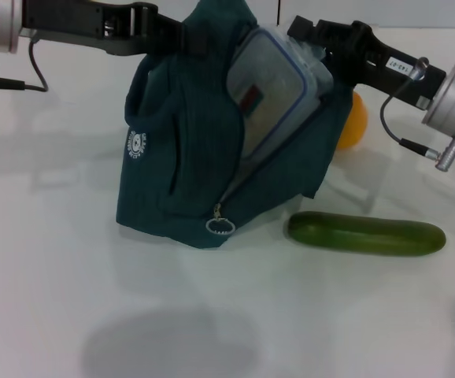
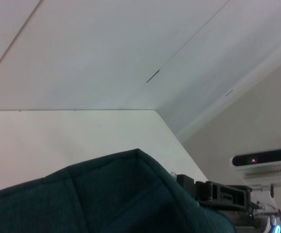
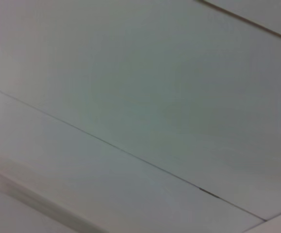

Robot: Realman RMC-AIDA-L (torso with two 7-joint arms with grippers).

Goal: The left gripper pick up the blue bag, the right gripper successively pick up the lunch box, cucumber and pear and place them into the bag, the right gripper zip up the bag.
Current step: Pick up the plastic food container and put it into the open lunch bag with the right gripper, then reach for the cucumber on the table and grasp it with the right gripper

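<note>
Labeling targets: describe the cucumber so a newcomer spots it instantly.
Find the blue bag standing mid-table. Just off its lower corner on the robot's right lies the cucumber, flat on the white table. It is the only long, dark green thing; the pear behind is round and orange.

Lunch box [image 1: 268, 90] lower half hidden inside blue bag [image 1: 188, 173]; pear [image 1: 352, 120] mostly hidden behind the bag; both grippers' fingertips concealed.
</note>
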